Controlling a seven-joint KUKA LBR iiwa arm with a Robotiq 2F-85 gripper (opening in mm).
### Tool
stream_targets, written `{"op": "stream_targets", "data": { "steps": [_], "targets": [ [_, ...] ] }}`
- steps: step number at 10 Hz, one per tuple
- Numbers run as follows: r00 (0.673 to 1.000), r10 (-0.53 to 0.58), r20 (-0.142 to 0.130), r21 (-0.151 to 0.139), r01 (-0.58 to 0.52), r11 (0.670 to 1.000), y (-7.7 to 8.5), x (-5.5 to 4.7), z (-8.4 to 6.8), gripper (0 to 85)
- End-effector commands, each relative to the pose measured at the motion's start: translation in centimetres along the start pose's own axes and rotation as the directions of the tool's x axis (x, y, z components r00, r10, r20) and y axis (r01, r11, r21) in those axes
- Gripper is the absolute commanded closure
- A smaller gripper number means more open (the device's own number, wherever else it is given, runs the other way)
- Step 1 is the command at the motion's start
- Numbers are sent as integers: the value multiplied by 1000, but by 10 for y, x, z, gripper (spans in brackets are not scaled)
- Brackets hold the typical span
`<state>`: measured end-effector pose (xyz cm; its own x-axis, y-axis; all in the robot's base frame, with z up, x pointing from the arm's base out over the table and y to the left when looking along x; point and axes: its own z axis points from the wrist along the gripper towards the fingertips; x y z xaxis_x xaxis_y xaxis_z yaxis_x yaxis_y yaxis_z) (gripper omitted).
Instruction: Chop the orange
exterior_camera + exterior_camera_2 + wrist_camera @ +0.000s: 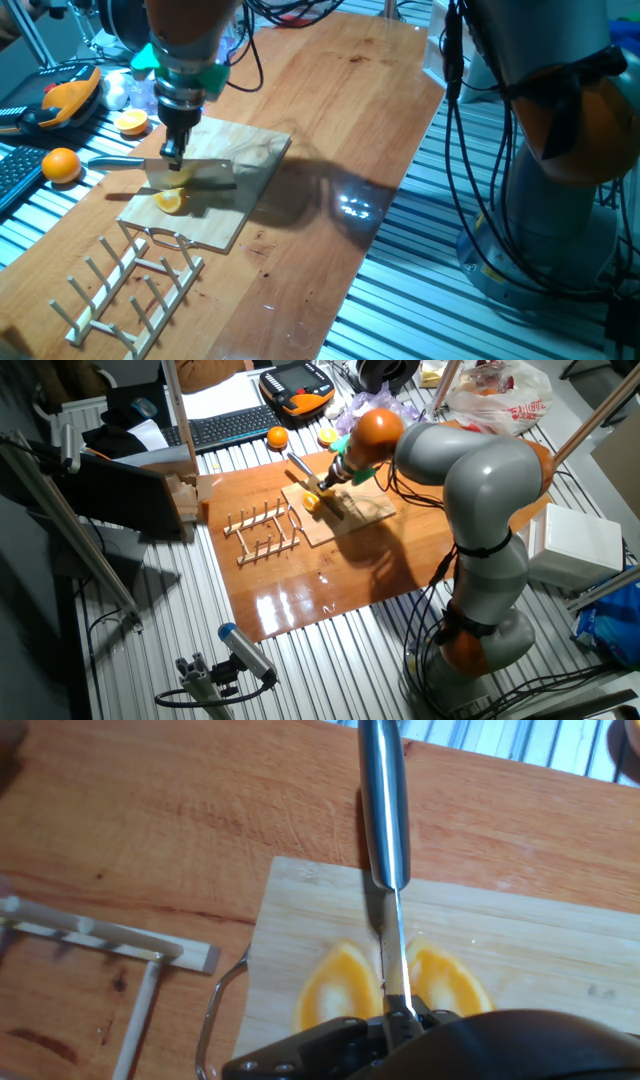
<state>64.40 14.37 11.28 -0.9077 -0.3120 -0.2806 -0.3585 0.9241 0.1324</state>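
Note:
The orange (pixel 168 200) lies on a wooden cutting board (pixel 250 150) near its front left corner. In the hand view it shows as two wedges (pixel 335 985) (pixel 447 980), one on each side of a knife blade (pixel 397 950). My gripper (pixel 172 150) is shut on the knife (pixel 195 178), whose steel handle (pixel 385 810) points away from the hand. The blade edge sits down between the two wedges on the board (pixel 300 900). In the other fixed view the gripper (pixel 325 485) is right above the orange (pixel 311 502).
A wooden dish rack (pixel 130 290) stands in front of the board. A whole orange (pixel 61 164), another half orange (pixel 131 122) and an orange-and-black tool (pixel 65 100) lie at the left on the slatted surface. The table edge runs along the right.

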Motion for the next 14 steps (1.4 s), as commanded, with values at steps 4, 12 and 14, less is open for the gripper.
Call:
{"op": "stream_targets", "data": {
  "steps": [4, 12, 14],
  "targets": [
    [996, 67, -60, 4, -67, 998, 29, -15, -33, 850],
    [966, 233, -109, 25, -231, 973, 110, -25, -76, 850],
    [962, 252, -104, 28, -251, 968, 123, -23, -81, 850]
  ]
}}
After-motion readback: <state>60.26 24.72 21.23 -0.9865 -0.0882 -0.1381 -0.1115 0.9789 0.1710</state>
